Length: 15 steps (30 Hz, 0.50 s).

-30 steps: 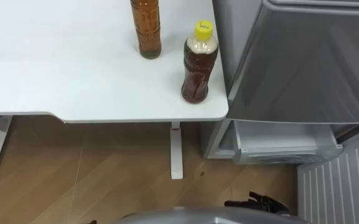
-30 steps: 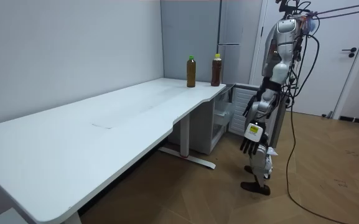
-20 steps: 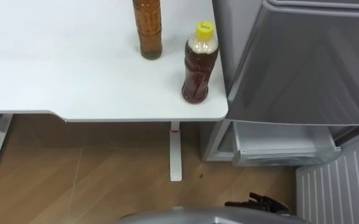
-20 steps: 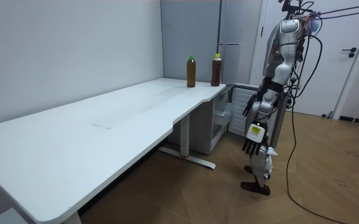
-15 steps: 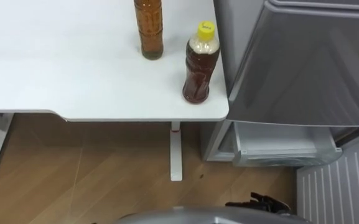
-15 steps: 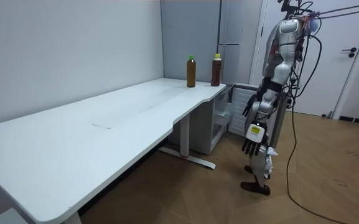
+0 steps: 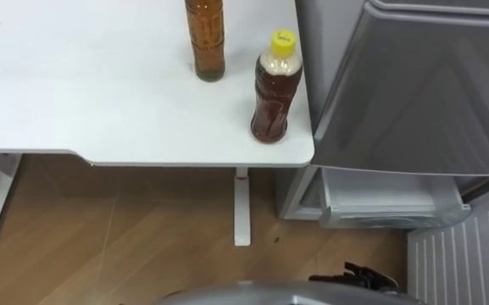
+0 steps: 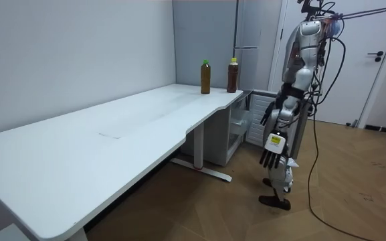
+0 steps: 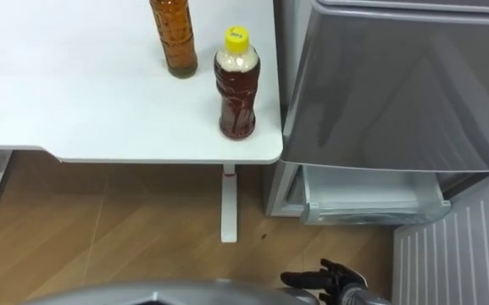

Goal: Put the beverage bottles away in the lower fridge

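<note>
**Both drinks on table; both hands empty**

Grey fridge (image 7: 413, 85) stands to the robot's right, lower door swung open. White table (image 7: 100, 102) is just beside it, and the robot stands at its end. Fridge drawer (image 7: 388, 202) is exposed. Yellow-capped bottle (image 7: 275, 86) is upright at the table corner nearest the fridge. Amber bottle (image 7: 205, 38) is upright further back, apart from it. Right hand (image 9: 327, 279) is at the waist, fingers loosely spread, holding nothing. Left hand (image 8: 270, 156) hangs at the robot's side, fingers relaxed, holding nothing.
</note>
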Motion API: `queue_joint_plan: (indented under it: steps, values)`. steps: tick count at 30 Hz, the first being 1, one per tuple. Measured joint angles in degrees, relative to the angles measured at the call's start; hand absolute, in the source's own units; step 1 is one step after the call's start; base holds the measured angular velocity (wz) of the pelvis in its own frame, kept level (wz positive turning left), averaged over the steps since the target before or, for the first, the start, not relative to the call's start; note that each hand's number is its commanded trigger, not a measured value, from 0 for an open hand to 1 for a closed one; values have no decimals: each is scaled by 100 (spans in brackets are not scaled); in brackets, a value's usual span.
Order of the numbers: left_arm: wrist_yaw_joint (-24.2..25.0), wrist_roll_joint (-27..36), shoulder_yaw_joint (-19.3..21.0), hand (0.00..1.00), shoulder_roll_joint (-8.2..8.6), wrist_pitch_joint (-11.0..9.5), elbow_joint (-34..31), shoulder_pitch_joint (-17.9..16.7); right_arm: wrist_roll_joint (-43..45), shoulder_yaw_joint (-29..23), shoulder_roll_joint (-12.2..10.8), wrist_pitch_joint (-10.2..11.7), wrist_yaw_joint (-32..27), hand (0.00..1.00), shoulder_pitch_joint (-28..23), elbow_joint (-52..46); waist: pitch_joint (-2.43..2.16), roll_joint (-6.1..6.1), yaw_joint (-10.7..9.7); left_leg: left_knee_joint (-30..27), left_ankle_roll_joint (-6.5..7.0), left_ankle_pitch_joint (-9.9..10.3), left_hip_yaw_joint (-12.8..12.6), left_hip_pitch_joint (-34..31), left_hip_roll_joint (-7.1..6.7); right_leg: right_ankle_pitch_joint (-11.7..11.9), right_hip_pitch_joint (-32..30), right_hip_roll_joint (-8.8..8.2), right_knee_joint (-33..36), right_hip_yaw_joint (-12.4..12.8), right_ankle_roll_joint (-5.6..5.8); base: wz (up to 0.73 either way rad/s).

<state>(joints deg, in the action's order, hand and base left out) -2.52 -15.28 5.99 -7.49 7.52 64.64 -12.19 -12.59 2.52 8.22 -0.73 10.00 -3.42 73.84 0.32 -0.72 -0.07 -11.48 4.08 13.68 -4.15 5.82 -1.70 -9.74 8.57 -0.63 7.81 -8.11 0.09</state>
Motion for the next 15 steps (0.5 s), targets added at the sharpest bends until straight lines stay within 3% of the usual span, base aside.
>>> queue_joint_plan:
  steps: [4, 11, 15]
  values:
    - [-372, 561, 511, 0, -1, -32, -55, 48, 26, -41, 5, -22, 1, 0, 12, 58, 4, -13, 33, 8, 0, 1, 61, 76, -9, -1, 63, -12, -4, -120, 1, 7]
    - [-1474, 2293, 1415, 0, -6, -188, -848, 56, 8, -95, 23, -140, -76, 0, 39, 176, -4, 0, 225, 1, -7, -7, 122, 70, -17, -1, 69, -16, 0, -175, 1, 4]
    - [-2215, 2719, 1540, 0, 25, -385, -1416, 40, 48, -128, 17, -159, -158, 0, 33, 149, -20, 24, 265, 8, -8, -8, 121, 79, -15, -1, 71, -10, 0, -146, 1, -1]
